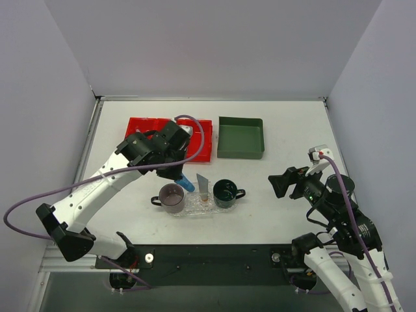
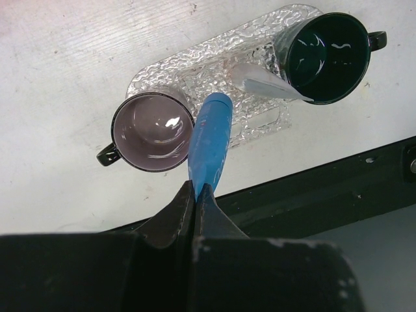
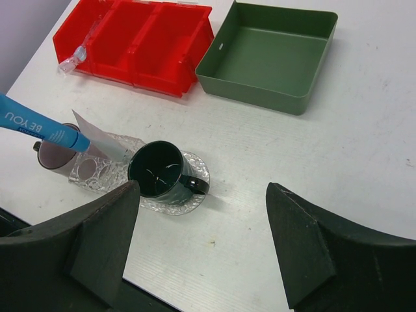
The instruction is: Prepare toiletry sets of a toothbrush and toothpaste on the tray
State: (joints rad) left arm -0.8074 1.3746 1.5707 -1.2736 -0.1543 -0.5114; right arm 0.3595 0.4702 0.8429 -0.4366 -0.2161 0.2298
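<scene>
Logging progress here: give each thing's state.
Left fingers: shut on blue toothpaste.
Right fingers: open, empty.
Blue toothpaste: held, tip over tray.
White toothpaste: tilted on tray, unheld.
Tray: flat on table.
Mauve mug: upright, empty.
Green mug: upright, empty.
Green bin: empty.
Red bin: one wrapped item inside.

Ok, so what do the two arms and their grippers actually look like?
The left arm and right arm are both built of white links with black joints. A purple cable loops loosely along each. The left gripper and right gripper have dark, matte, wedge-shaped fingers that taper toward the tips.
</scene>
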